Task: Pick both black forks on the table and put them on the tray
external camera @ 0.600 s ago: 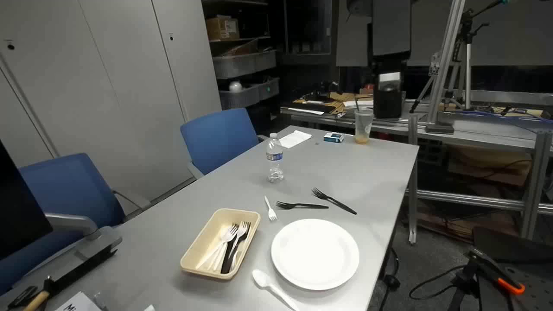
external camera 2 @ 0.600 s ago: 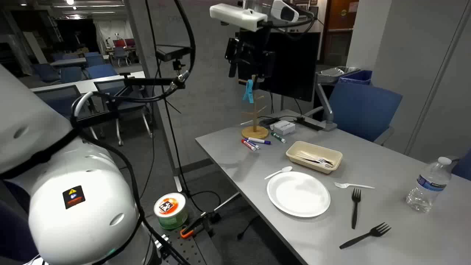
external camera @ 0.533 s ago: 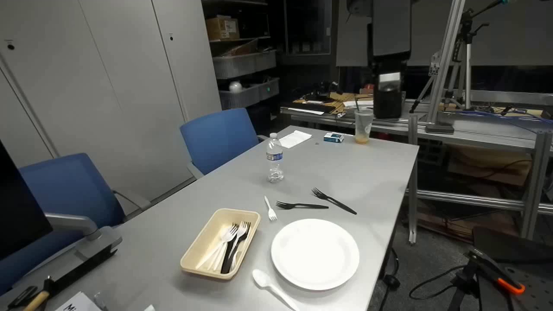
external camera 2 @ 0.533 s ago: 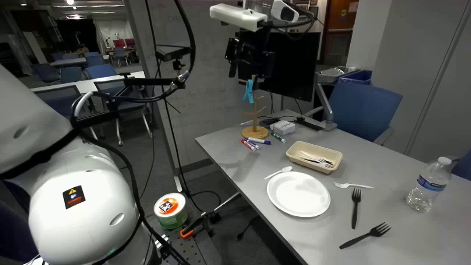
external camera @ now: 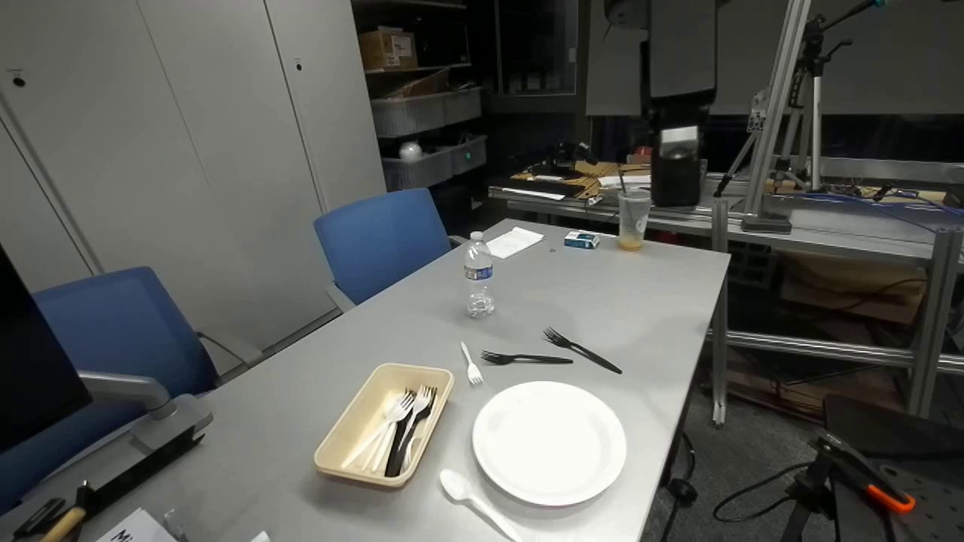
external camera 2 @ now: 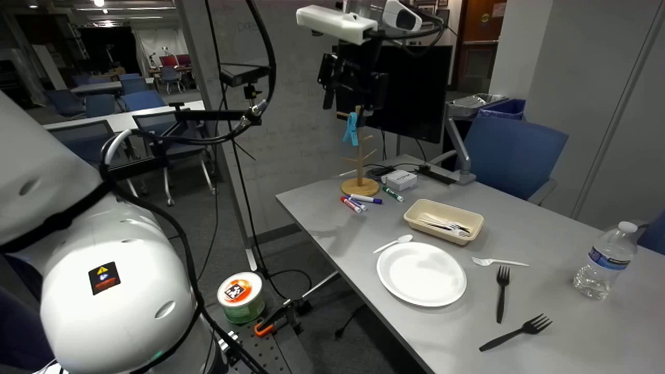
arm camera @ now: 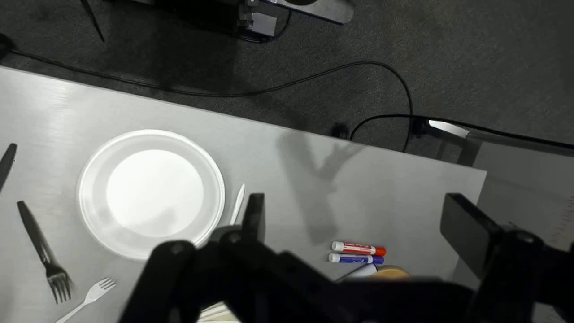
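Two black forks lie apart on the light-grey table (external camera: 602, 286). One black fork (external camera: 527, 359) is between the white fork and the other black fork (external camera: 584, 351). Both also show in an exterior view (external camera 2: 502, 295) (external camera 2: 517, 333). In the wrist view one fork (arm camera: 42, 251) is whole and the other (arm camera: 6, 163) is cut off by the left edge. The beige tray (external camera: 358, 421) (external camera 2: 457, 212) holds white and black utensils; my gripper mostly hides it in the wrist view. My gripper (arm camera: 354, 215) (external camera 2: 350, 104) is open and empty, high above the table, away from the forks.
A white plate (external camera: 550, 444) lies beside the tray and forks, with a white spoon (external camera: 478, 500) and white fork (external camera: 471, 363) nearby. A water bottle (external camera: 479, 278) stands beyond the forks. Markers (arm camera: 358, 248) and a wooden stand (external camera 2: 359, 166) are at the table's end.
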`<act>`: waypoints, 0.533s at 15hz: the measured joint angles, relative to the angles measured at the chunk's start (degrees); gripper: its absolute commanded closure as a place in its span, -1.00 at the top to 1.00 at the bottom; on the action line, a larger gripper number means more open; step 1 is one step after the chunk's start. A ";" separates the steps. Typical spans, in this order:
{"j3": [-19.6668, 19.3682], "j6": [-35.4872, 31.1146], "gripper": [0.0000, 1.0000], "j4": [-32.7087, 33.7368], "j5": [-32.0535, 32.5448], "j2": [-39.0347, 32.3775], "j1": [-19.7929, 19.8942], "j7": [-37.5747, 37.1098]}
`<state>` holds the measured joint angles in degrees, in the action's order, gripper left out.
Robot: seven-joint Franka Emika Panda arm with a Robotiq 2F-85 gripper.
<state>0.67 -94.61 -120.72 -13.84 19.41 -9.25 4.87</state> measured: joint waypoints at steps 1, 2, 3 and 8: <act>0.00 0.00 1.00 0.00 0.00 0.00 0.00 0.00; 0.00 0.00 1.00 0.00 0.00 0.00 0.00 0.00; 0.00 0.00 1.00 0.00 0.00 0.00 0.00 0.00; 0.13 -2.16 1.00 -0.03 2.17 0.01 1.56 -1.00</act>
<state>0.80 -96.77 -120.75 -11.68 19.41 -7.69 3.86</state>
